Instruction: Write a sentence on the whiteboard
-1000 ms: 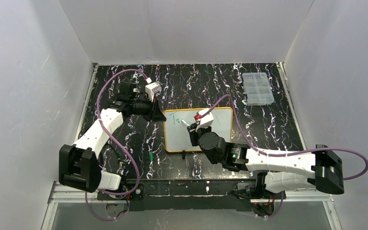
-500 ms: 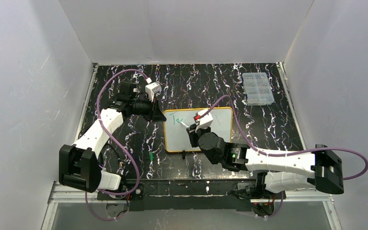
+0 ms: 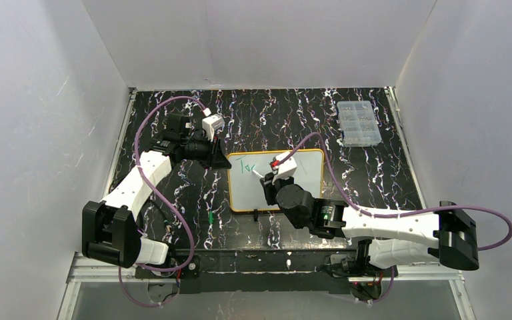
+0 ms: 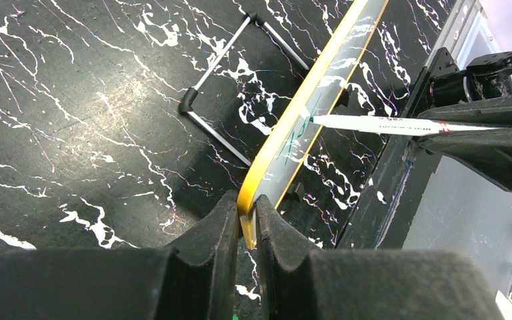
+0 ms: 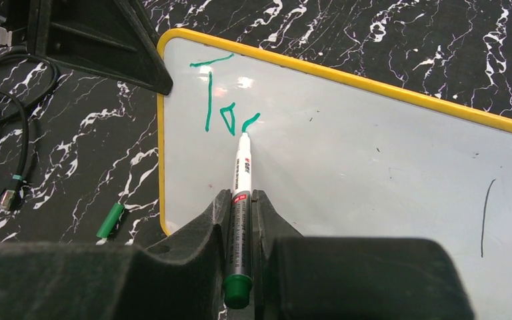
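Note:
The whiteboard (image 3: pixel 307 183), white with a yellow-orange frame, lies mid-table. Green letters (image 5: pixel 220 107) are written at its top left corner. My left gripper (image 3: pixel 221 160) is shut on that corner's frame edge; the left wrist view shows the fingers (image 4: pixel 223 223) pinching the yellow rim (image 4: pixel 307 100). My right gripper (image 5: pixel 241 200) is shut on a white marker (image 5: pixel 242 167) with a green end. The marker's tip touches the whiteboard (image 5: pixel 373 173) at the bottom of a short green stroke, just right of the letters. From above, the marker (image 3: pixel 259 173) points left from the right gripper (image 3: pixel 270 179).
A green marker cap (image 3: pixel 211 218) lies on the black marbled table left of the board's near corner. A clear compartmented box (image 3: pixel 359 123) sits at the back right. A thin black line (image 5: pixel 485 217) marks the board's right part. A wire stand (image 4: pixel 220 80) lies behind the board.
The marker tip has shifted slightly down the board and a new short green stroke has appeared after the first two letters. The left arm has not moved.

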Tool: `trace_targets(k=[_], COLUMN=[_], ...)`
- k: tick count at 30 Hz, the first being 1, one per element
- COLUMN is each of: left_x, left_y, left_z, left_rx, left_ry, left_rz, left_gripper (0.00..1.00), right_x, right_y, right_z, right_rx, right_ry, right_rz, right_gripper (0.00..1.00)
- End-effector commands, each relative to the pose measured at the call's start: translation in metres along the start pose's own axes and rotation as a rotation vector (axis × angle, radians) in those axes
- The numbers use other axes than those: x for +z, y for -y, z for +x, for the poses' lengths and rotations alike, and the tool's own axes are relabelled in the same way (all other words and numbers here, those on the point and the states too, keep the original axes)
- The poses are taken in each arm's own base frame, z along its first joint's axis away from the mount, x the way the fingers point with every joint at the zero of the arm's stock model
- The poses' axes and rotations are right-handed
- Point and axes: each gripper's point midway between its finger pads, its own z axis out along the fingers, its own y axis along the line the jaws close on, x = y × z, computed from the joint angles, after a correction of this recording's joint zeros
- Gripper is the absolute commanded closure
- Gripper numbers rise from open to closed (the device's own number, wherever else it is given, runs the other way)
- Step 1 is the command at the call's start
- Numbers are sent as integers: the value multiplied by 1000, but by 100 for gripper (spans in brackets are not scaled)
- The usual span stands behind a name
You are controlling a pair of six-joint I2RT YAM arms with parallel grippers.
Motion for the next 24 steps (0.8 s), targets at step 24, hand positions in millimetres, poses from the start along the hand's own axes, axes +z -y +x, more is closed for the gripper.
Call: trace_targets(k=[24], left_x=[-8], left_y=[4], left_z=[-5], left_rx=[39], left_ry=[25], left_rz=[-13], left_gripper=[100], right_x=[-1], right_y=[11], right_z=[-60], right_rx=[-5], right_ry=[164], right_rz=[85], right_gripper=[99])
